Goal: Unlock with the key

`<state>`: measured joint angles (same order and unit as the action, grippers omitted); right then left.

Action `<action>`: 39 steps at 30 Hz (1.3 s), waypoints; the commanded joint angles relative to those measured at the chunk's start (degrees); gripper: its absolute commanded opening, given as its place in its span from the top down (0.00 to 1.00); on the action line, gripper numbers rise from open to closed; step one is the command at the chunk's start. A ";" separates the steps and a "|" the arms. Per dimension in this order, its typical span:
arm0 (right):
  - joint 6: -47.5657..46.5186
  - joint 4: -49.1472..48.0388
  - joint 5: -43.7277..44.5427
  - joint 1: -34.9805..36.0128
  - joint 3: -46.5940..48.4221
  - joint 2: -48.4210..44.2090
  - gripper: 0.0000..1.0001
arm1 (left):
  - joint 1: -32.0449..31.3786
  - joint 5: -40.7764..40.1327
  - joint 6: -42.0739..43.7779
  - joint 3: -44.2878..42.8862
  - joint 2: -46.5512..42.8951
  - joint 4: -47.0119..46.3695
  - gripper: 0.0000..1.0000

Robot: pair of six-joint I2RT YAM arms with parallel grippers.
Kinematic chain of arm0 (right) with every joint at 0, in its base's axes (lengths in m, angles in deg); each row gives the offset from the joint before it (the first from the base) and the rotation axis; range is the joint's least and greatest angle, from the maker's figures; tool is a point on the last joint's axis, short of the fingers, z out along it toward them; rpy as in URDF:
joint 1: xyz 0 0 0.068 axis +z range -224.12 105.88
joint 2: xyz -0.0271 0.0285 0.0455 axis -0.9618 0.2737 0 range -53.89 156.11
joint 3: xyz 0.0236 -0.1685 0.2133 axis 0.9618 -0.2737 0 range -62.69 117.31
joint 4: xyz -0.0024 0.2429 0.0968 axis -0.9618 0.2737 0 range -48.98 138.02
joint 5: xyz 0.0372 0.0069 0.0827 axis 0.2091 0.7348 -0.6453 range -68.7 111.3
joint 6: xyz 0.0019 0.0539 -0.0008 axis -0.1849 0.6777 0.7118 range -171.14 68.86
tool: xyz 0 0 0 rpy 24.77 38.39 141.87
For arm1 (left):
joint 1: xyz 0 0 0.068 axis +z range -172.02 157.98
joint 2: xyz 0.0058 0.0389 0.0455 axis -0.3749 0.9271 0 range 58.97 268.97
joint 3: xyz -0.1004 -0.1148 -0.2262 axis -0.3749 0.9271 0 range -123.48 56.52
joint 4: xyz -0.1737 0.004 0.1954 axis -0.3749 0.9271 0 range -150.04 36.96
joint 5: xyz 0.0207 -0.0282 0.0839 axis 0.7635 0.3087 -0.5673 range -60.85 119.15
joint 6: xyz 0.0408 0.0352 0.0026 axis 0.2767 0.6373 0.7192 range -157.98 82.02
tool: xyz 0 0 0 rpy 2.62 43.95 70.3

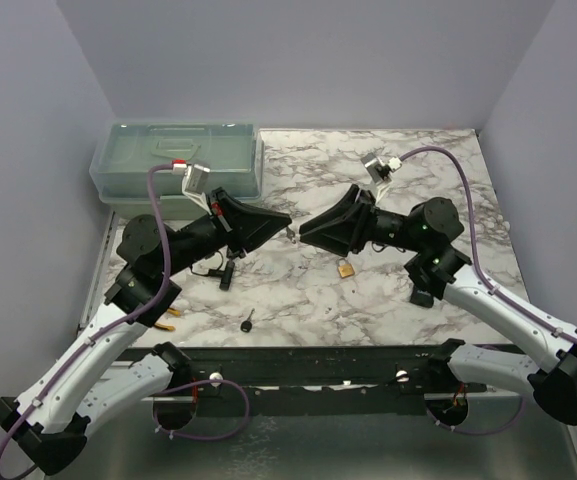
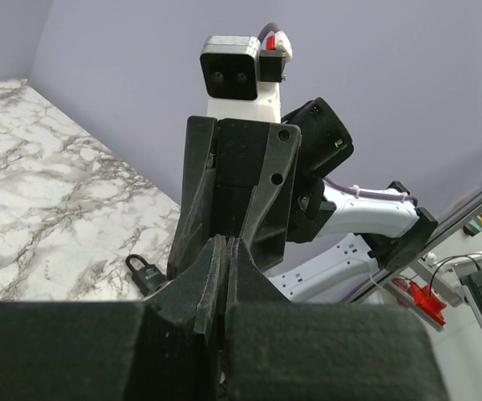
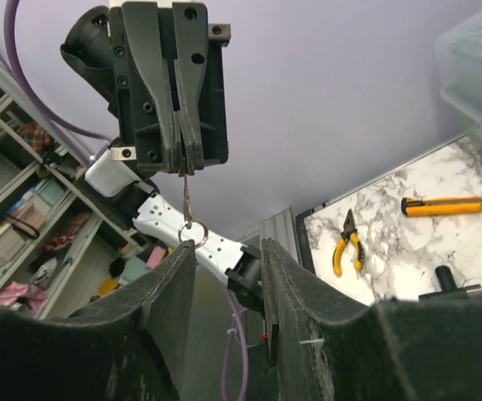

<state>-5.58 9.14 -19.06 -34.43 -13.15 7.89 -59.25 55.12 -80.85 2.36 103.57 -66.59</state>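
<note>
The key, tiny with a round black head, lies on the marble near the front edge, apart from both grippers. A brass padlock lies below my right gripper. A black padlock lies on the marble under the grippers. My left gripper is raised and shut on a thin metal piece with a small ring hanging from it. My right gripper faces it tip to tip, open and empty, with the ring just beside its left fingertip.
A clear plastic box stands at the back left. A black T-shaped piece, yellow-handled pliers and a yellow utility knife lie on the left of the marble table. A black rail runs along the front.
</note>
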 commanded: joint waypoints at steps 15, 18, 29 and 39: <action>3.71 -6.94 -3.74 -0.04 1.40 2.06 0.61 | -0.12 2.57 -3.16 3.00 3.39 -9.26 1.00; 4.38 -7.66 -4.08 -0.10 1.41 2.74 0.62 | -0.09 2.50 -3.74 3.72 3.30 -10.21 1.00; 5.14 -7.88 -4.83 -0.05 1.46 3.87 0.68 | -0.05 2.08 -4.31 4.91 3.82 -11.73 1.00; 4.80 -6.88 -4.35 -0.05 1.48 4.20 0.81 | -0.09 1.84 -4.50 5.79 4.31 -12.52 1.00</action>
<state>-0.73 3.04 -22.10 -34.43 -13.06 11.49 -59.25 55.95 -85.31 7.17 107.63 -76.95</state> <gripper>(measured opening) 0.227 0.018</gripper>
